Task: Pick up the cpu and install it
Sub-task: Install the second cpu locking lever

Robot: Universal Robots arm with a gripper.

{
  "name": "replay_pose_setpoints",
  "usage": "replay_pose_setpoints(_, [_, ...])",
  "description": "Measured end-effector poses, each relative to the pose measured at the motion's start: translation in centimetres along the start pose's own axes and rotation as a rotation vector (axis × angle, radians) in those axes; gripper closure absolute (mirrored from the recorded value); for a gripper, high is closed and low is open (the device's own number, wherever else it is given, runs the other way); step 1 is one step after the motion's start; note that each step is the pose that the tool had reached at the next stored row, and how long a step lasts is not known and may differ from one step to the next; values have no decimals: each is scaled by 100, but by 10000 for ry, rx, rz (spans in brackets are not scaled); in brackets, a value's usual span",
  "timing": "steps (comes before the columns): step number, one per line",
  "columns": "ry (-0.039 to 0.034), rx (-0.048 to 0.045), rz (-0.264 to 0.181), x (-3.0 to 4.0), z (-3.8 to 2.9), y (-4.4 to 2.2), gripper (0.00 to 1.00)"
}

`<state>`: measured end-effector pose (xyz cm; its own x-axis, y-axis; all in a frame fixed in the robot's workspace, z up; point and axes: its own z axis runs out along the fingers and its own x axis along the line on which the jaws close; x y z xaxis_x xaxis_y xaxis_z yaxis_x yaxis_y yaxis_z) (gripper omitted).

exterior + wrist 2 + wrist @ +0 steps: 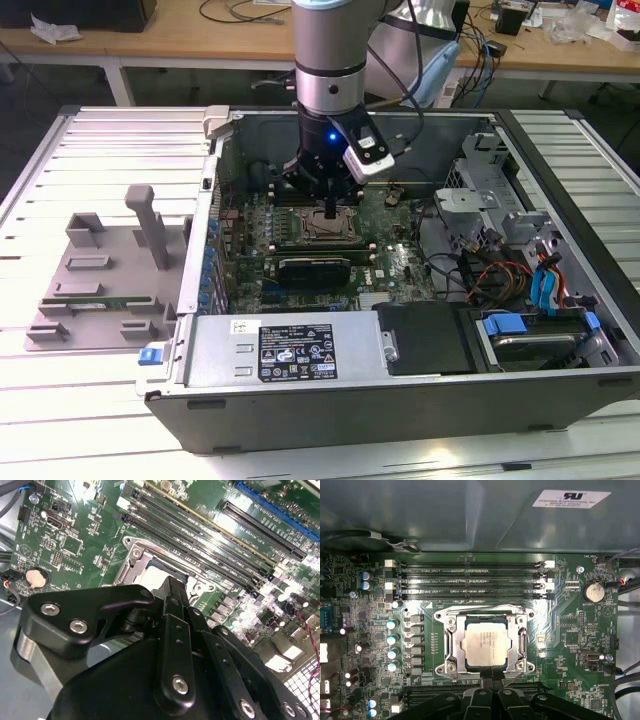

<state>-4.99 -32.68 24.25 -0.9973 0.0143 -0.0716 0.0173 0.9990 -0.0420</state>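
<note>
Fingers pressed together at the edge of the silver-topped square cpu, flat in its metal-framed socket.

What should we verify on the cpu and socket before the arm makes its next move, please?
1. cpu lies inside the socket frame: ok.
2. cpu square to the frame, not skewed: ok in the first wrist view.
3. cpu fully seated flat: cannot tell.
4. hand at the socket's edge, over the board: ok.
5. hand released from the cpu: ok.
6. Memory slots beside the socket untouched by the hand: ok.
</note>
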Motion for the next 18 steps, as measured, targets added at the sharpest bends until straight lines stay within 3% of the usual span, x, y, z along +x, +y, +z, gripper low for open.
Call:
replay_pose_setpoints(6, [2, -53, 3, -2, 5, -136, 89])
replay_pose_setpoints(10, [4, -207, 14, -3, 10, -235, 89])
replay_pose_setpoints(13, [5, -270, 19, -4, 11, -264, 89])
replay_pose_setpoints(18, [10, -496, 35, 4, 13, -317, 89])
